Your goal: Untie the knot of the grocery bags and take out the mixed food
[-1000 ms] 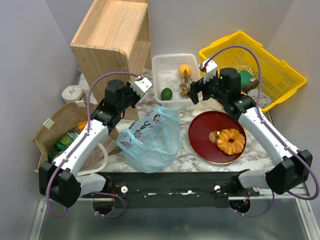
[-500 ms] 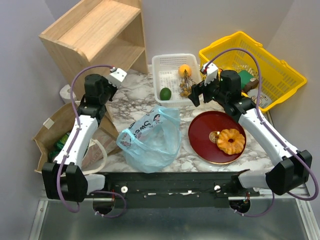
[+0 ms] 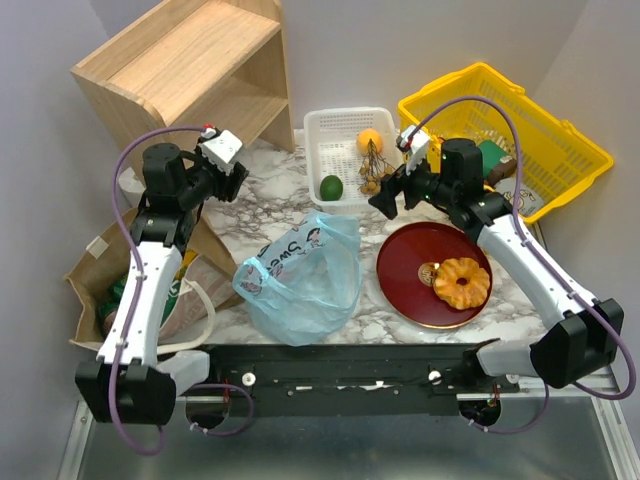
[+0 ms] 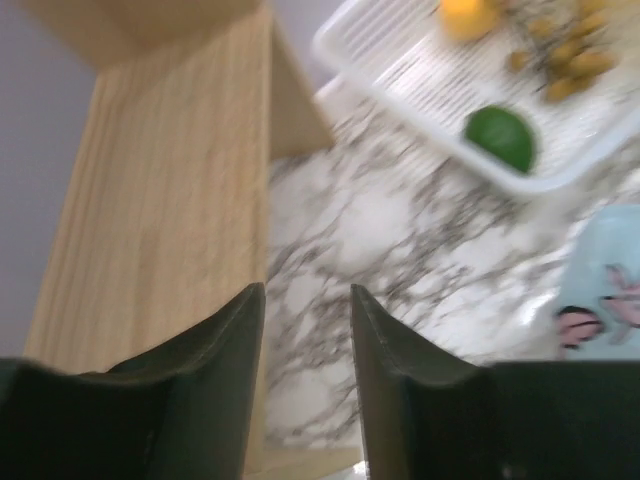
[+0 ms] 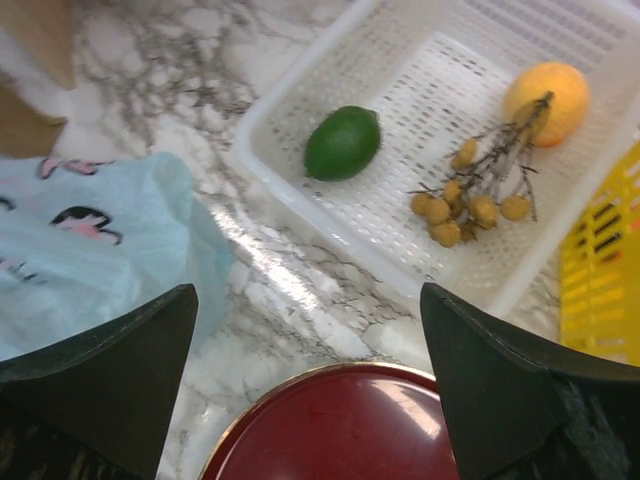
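The light blue plastic bag [image 3: 300, 285] lies crumpled at the table's front centre with its mouth loose; the knot is out of view. The brown paper bag [image 3: 95, 275] stands at the left with green packets [image 3: 122, 290] inside. An orange [image 5: 548, 95], a green fruit [image 5: 342, 142] and a brown bunch [image 5: 470, 200] lie in the white basket [image 3: 322, 125]. The ring pastry [image 3: 462, 282] rests on the red plate [image 3: 410, 265]. My left gripper [image 4: 305, 295] is open and empty beside the wooden shelf [image 4: 160, 200]. My right gripper [image 5: 308, 300] hangs wide open between plate and white basket.
The wooden shelf [image 3: 185, 70] fills the back left, tilted and close to my left gripper [image 3: 235, 182]. A yellow basket [image 3: 560, 150] with goods sits at the back right behind my right arm. Cream rope handles [image 3: 205, 310] lie between the two bags.
My left arm has swung left, and the wooden shelf has shifted left and turned with it. The left jaws, shut before, now stand apart. The right arm has barely moved.
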